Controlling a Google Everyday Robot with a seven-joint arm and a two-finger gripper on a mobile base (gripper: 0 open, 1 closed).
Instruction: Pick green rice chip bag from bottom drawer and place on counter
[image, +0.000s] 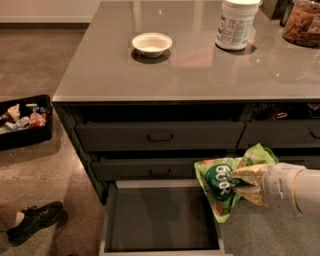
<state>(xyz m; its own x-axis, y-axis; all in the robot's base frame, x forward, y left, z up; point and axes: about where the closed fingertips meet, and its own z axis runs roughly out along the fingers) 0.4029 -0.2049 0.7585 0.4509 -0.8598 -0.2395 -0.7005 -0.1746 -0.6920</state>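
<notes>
My gripper (248, 184) comes in from the right edge on a white arm and is shut on the green rice chip bag (220, 182). The bag is bright green with a dark green round logo and white letters. It hangs in the air over the right rim of the open bottom drawer (160, 220), in front of the closed drawer fronts. The drawer's dark floor is bare. The counter (165, 65) is a glossy grey-taupe slab above the drawers, well above the bag.
On the counter stand a small white bowl (152, 44), a white tub (236, 24) and a jar of snacks (302, 24). A black bin of snack packets (22, 120) sits on the floor at left. A person's black shoe (34, 221) is at lower left.
</notes>
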